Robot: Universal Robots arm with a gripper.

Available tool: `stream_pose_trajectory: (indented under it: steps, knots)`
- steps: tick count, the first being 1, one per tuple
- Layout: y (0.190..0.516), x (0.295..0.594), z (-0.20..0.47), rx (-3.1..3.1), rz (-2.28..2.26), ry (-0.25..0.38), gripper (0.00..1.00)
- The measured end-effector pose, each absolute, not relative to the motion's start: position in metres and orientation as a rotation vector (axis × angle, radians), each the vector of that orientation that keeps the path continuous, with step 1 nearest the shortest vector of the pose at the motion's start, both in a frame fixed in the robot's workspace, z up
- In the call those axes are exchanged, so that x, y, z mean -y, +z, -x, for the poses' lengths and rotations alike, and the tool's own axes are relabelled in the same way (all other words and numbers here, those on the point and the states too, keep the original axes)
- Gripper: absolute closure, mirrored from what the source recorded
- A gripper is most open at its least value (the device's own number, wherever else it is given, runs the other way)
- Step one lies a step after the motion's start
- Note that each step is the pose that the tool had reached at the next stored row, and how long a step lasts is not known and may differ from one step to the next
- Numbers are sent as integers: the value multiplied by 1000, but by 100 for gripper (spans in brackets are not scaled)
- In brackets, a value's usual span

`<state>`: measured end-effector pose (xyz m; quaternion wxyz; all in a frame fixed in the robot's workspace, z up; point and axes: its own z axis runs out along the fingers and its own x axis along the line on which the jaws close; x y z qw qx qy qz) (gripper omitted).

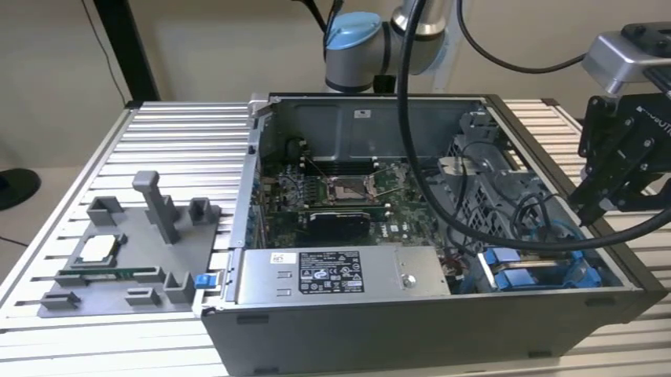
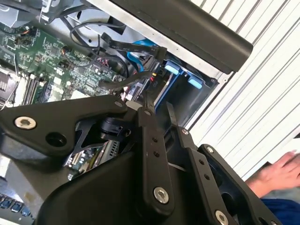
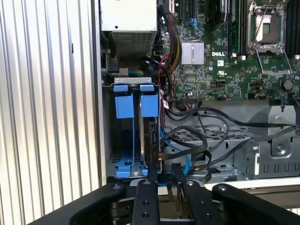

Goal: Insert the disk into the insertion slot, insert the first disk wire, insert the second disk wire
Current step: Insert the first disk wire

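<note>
Jaws are sitting slightly parted, pinching nothing; I'm seeing them hanging just over the disk [image 3: 153, 138]. Disk is standing on edge in its blue carrier [image 3: 149, 105] inside the insertion slot [image 3: 123, 145], at the 4 o'clock corner of the case [image 1: 419, 330] in the exterior view. Black cables [image 3: 197, 136] are looping just beside it.

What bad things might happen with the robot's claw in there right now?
The claw hangs right by the disk, close to loose black cables, so it might snag or tug one. A person's hand is beside the computer case; a sudden swing might bump it.
</note>
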<state>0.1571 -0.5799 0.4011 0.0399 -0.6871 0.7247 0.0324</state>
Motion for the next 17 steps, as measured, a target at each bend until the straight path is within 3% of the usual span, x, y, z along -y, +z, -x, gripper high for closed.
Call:
stream_pose_trajectory:
  steps: [17]
  knots:
    - [401, 580, -170, -2227, 2110, 112, 100]
